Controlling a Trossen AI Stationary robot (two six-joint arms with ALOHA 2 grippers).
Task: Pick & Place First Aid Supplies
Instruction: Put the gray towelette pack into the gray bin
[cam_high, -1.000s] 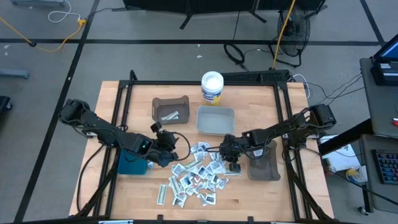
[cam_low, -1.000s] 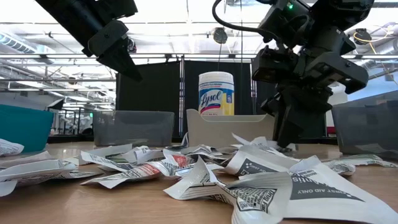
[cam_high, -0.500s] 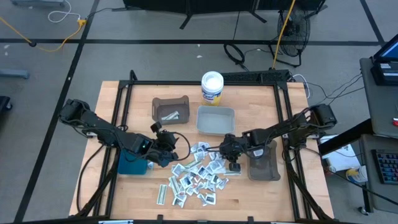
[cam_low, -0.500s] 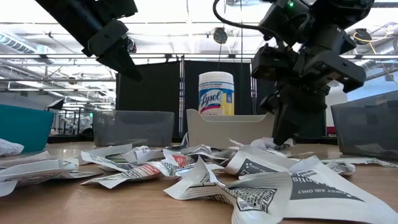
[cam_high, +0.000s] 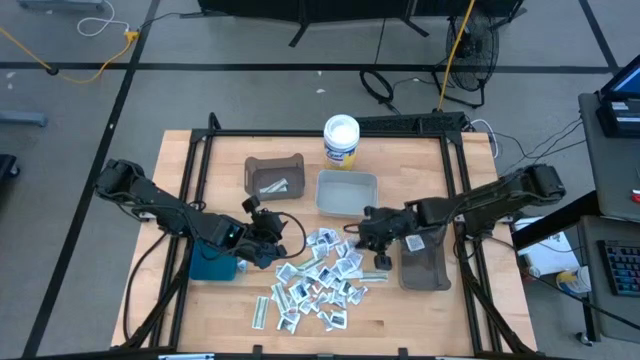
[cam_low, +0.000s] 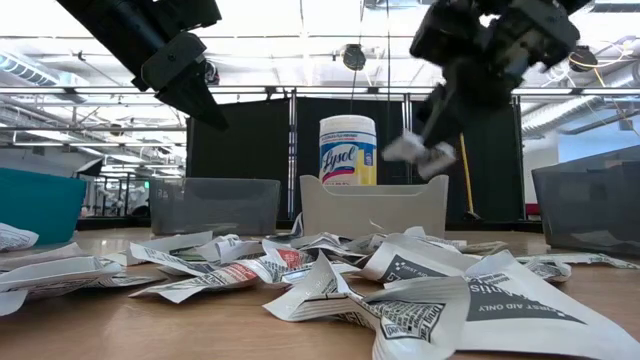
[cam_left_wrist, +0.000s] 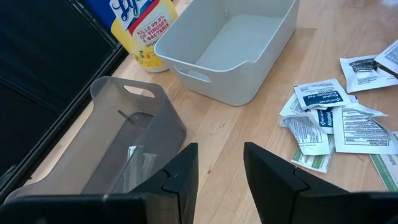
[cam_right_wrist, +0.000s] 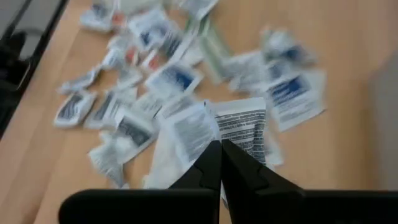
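The first aid supplies (cam_high: 318, 280) lie as a loose pile of small white packets in the table's near middle, also seen in the low view (cam_low: 330, 270). My right gripper (cam_low: 428, 148) hangs above the pile's right part (cam_high: 354, 234), shut on white packets (cam_right_wrist: 205, 127). My left gripper (cam_left_wrist: 221, 158) stands open and empty over the table left of the pile (cam_high: 280, 248), raised high (cam_low: 205, 105). My right gripper pinches two white packets between its shut fingertips (cam_right_wrist: 211, 163): a plain white one (cam_right_wrist: 186, 134) and one with black print (cam_right_wrist: 244, 124). The fingers slant downward onto their edges. In the low view the packets (cam_low: 405, 148) hang lifted clear above the pile.
A brown bin (cam_high: 275, 175) with a packet inside stands at the far left, a white bin (cam_high: 347, 193) beside it, and a Lysol tub (cam_high: 341, 140) behind. A teal bin (cam_high: 212, 262) sits under my left arm, a grey bin (cam_high: 425, 262) right of the pile.
My right gripper has risen from the pile, tipping its fingers less steeply, and has carried the white packets up with it; they now hang clear of the heap. The rest of the pile lies as before.
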